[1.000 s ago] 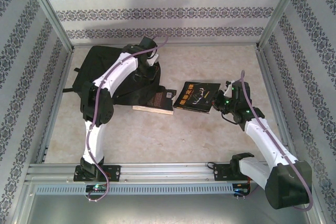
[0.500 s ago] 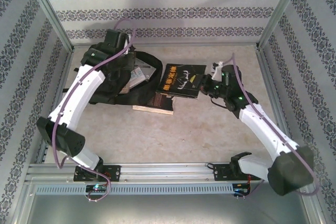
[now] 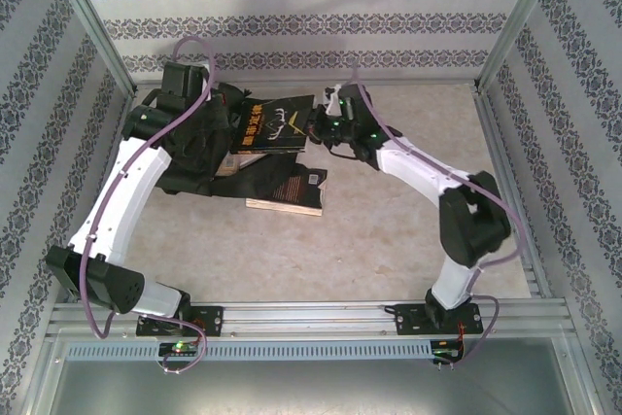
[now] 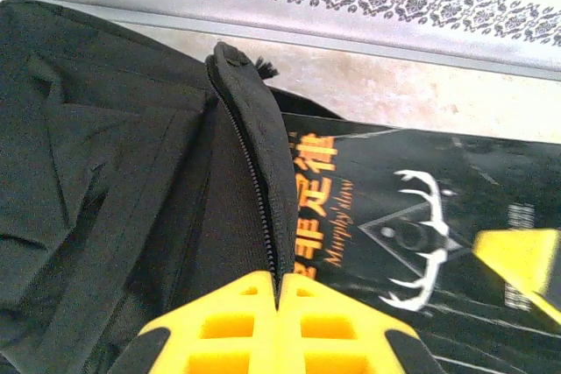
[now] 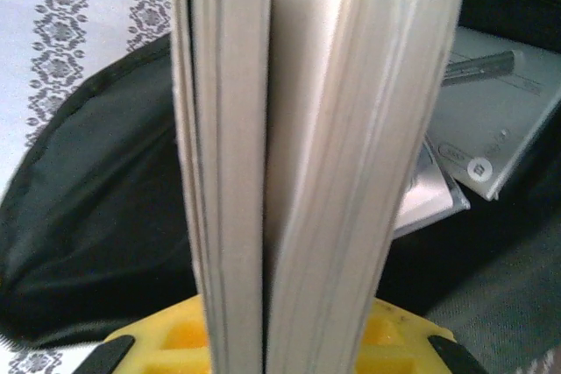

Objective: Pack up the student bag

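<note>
Now L gripper [image 4: 277, 293], fully closed, is pinching student bag [image 4: 105, 181] zip edge [image 4: 254, 146] up; R gripper [image 5: 263, 343] is clamping book [image 4: 412, 216] at bag mouth, so best sliding it in flat w/ flap lifted.

Bright, even diffuse light; faint soft shadows on table [image 3: 389, 230]. Top view slightly soft. Right wrist close-up: book [image 5: 228, 172] page edges blurred.

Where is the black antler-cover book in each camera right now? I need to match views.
Top external: book upper centre, at the student bag mouth.
Left wrist: book in the right half, cover up, beside the zipper.
Right wrist: book centre, edge-on, pages facing the camera.
Shared landmark: student bag, black fabric at its left.
</note>
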You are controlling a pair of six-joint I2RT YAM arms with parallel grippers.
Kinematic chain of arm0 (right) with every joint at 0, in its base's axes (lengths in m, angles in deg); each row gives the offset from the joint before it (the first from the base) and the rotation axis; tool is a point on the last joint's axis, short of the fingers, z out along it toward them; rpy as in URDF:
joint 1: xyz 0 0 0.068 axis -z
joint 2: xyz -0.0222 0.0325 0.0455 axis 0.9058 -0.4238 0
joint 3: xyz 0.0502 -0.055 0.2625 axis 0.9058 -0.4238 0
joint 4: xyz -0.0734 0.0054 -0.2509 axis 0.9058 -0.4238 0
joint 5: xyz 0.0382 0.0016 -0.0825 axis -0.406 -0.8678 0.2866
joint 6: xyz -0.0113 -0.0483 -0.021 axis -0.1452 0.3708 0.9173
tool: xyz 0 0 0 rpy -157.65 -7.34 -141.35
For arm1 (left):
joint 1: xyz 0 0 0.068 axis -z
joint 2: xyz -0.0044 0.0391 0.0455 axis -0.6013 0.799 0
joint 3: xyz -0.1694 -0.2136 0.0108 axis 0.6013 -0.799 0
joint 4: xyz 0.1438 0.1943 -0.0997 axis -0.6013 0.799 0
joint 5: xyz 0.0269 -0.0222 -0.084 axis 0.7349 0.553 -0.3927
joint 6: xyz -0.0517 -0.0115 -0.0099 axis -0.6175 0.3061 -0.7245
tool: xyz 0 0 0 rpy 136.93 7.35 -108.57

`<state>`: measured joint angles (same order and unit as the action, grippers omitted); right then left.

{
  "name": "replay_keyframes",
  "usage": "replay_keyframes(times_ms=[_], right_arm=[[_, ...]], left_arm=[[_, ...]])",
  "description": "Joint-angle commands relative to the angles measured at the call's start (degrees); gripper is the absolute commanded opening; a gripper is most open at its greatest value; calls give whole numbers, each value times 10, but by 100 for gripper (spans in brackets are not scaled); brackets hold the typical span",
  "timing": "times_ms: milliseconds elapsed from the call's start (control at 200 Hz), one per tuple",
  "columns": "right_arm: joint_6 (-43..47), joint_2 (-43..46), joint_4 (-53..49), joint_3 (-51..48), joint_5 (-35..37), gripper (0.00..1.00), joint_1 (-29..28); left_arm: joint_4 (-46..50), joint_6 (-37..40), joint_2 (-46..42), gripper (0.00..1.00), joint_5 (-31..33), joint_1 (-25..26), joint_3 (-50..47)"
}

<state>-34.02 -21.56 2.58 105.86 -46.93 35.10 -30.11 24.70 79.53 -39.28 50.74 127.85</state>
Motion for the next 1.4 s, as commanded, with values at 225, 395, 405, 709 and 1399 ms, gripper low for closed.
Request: replay_keyframes(times_ms=[225, 395, 405, 709, 1399], right_arm=[[-15, -103, 22, 112, -30, 0, -53], [-24, -179, -4, 207, -16, 0, -87], [-24, -185, -9, 217, -15, 0, -89], [-2, -380, -178, 515, -4, 44, -129], [229, -31, -118, 87, 47, 84, -34]], left_arm=[[-35, -31, 6, 0, -55, -9, 75], [-38, -34, 15, 0, -79, -9, 81], [-37, -34, 16, 0, -79, -9, 81], [-38, -28, 17, 0, -76, -14, 79], [-95, -56, -28, 0, -77, -69, -71]])
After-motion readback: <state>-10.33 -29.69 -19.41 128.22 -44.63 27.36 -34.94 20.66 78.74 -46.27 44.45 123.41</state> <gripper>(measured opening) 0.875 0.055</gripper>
